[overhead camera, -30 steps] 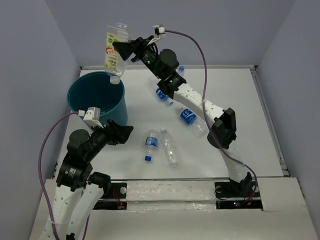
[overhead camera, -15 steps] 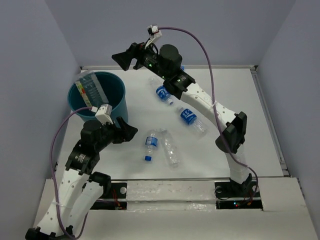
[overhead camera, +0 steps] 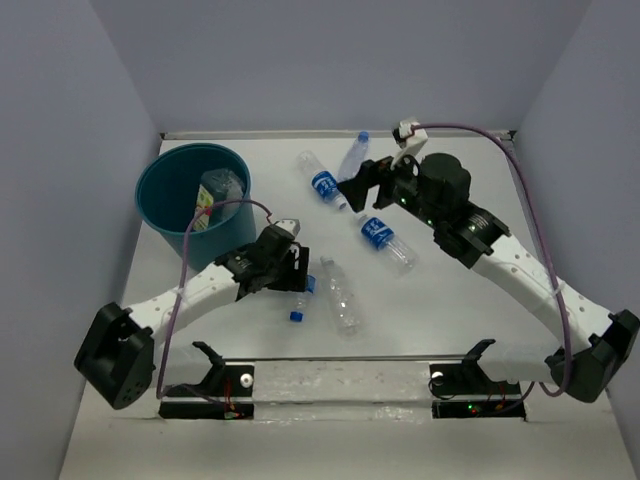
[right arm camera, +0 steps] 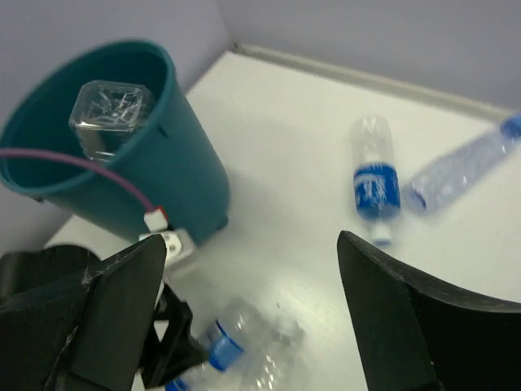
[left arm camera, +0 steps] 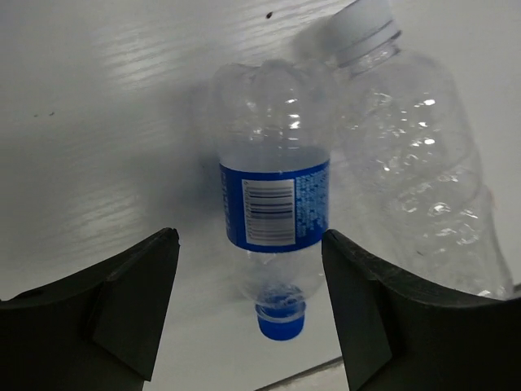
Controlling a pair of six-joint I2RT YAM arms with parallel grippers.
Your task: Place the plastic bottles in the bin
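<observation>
- Bottles (overhead camera: 385,240): I count five loose on the table (overhead camera: 480,200). A sixth (overhead camera: 222,187) is inside the bin (overhead camera: 170,225) at far left.
- Left gripper (left arm camera: 250,244): jaws wide apart and holding nothing. It is lined up over the blue-label bottle (left arm camera: 275,204), which lies flat with its cap towards me.
- Clear bottle (left arm camera: 407,179): white cap, lying head to tail beside the blue-label one and touching it along the side.
- Right gripper (right arm camera: 252,244): jaws apart and empty, above the middle of the table with two far bottles beyond it.
- Risk 1: my right-hand finger (left arm camera: 383,318) has little room on the clear bottle's side. If it comes down there it could pinch both bottles or knock the neighbour away.
- Risk 2: thin crinkly walls. I judge that a hard squeeze on the label could buckle the bottle and let it slip out.
- Risk 3: the left arm's cable (right arm camera: 73,157) crosses the bin mouth in the right wrist view. It could snag the rim or tip the bin during the carry.
</observation>
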